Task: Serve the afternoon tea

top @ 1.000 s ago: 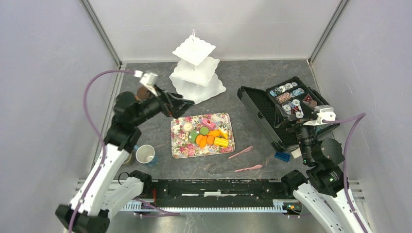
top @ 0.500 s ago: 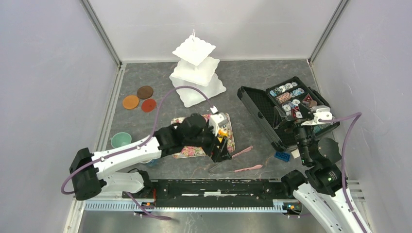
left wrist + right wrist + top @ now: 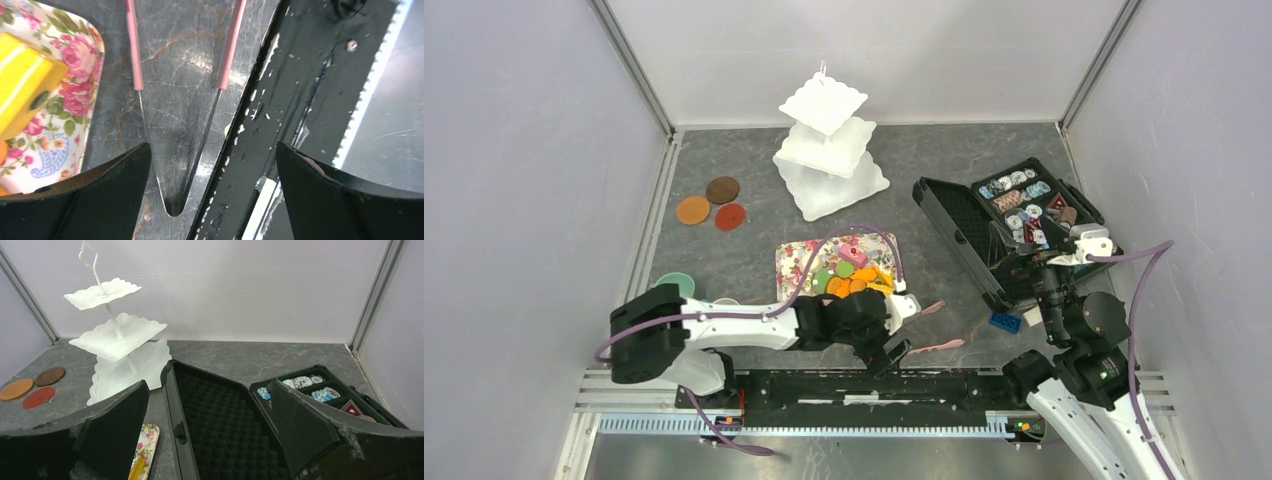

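Small orange, green, pink and yellow toy cakes (image 3: 852, 278) lie on a floral tray (image 3: 799, 262). A yellow cake (image 3: 22, 87) on the tray's rim (image 3: 75, 102) shows in the left wrist view. Three round saucers (image 3: 715, 204) lie at the back left; the right wrist view shows these saucers (image 3: 34, 386) too. A teal cup (image 3: 672, 284) peeks out behind the left arm. My left gripper (image 3: 891, 349) hangs open and empty (image 3: 212, 152) over the bend of pink-handled tongs (image 3: 172, 197). My right gripper (image 3: 207, 385) is open and empty, facing the black case (image 3: 220, 430).
A white three-tier stand (image 3: 828, 150) is at the back centre. The open black case (image 3: 969, 232) with patterned discs (image 3: 1022, 200) fills the right side. A blue brick (image 3: 1004, 322) lies near it. The tongs' pink handles (image 3: 936, 346) lie beside the black base rail (image 3: 944, 385).
My left arm has swung from the back left by the saucers, across the tray, down to the near edge over the tongs. Its jaws stayed open. The right arm barely moved.
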You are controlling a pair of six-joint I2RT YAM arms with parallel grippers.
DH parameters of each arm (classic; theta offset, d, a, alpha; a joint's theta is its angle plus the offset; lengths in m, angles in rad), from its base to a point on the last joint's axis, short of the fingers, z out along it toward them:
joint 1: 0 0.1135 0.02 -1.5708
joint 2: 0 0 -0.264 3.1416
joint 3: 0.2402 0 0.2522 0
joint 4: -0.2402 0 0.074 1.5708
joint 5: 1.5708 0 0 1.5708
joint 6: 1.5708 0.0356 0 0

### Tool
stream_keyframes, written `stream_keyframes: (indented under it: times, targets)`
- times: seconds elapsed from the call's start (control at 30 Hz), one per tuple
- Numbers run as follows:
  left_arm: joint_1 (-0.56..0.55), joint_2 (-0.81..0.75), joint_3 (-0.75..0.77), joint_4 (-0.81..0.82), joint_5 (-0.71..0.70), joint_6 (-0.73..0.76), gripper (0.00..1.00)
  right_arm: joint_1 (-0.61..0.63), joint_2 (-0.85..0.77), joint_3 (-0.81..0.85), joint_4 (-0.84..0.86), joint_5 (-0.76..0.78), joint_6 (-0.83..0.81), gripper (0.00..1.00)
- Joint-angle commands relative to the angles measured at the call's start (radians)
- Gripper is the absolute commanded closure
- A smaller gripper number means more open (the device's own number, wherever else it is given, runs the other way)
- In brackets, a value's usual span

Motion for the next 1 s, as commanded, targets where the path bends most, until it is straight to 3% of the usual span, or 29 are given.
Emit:
stream_keyframes:
  times: [0.0, 0.37, 0.97]
  targets:
    - [-0.028, 0.075, 0.026, 0.088, -0.083, 0.068, 0.00, 0.006, 0.021, -0.004, 0.031, -0.021, 0.006, 0.02]
    - [-0.031, 0.178, 0.053, 0.111, -0.131, 0.098, 0.00, 0.005, 0.022, -0.021, 0.046, -0.004, 0.018, 0.02]
    - [-0.034, 0.165, 0.090, 0.061, -0.251, 0.077, 0.07, 0.004, 0.029, -0.040, 0.058, -0.054, -0.001, 0.02]
